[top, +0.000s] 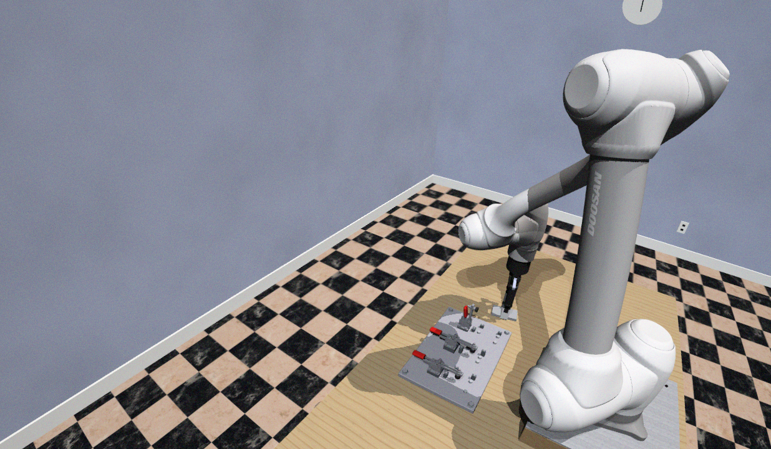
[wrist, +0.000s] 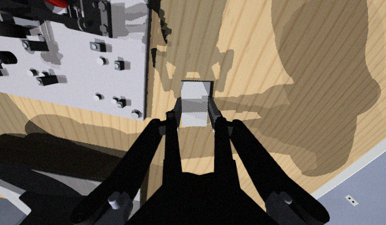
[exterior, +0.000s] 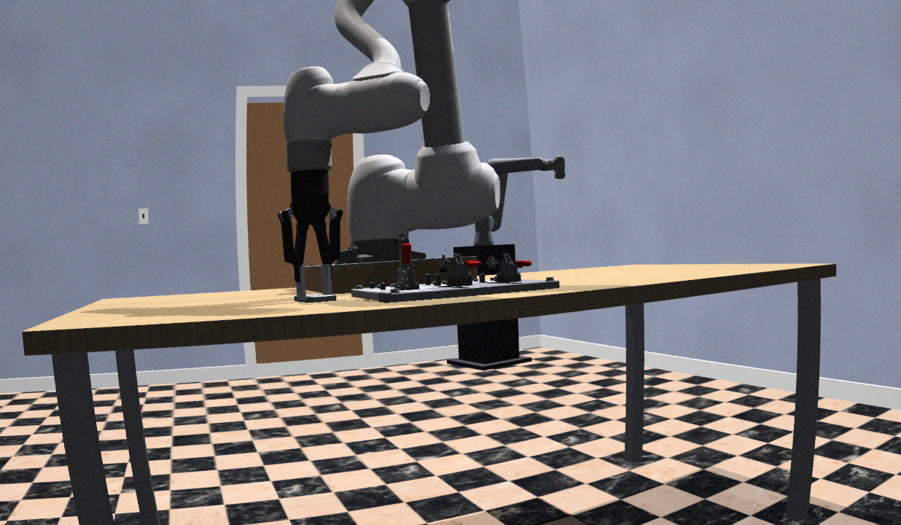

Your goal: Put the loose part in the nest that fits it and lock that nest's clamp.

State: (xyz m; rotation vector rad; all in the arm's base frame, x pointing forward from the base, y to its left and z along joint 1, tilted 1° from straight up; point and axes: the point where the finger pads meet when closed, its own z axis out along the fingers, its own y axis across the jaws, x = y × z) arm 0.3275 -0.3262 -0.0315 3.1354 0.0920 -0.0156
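Observation:
The loose part [top: 497, 310] [exterior: 315, 298] [wrist: 194, 90] is a flat light-grey block lying on the table beside the fixture plate [top: 433, 385] [wrist: 77, 90]. My gripper [top: 506, 310] [exterior: 314, 291] [wrist: 195, 104] points down and is shut on it, one finger against each long side. The part looks level and at table height. The fixture's nests show small round pads and dark blocks. The clamp nearest the part has its red handle [top: 465, 311] [exterior: 407, 253] upright. The other two red handles [top: 435, 331] [top: 418, 354] lie low, pointing outward. The part's underside is hidden.
The wooden table [top: 332, 424] [exterior: 610, 277] carries the fixture and the arm's base. The clamp bodies stand up from the plate to one side of the gripper, and the plate's corner bolt [wrist: 136, 114] is close to the fingers.

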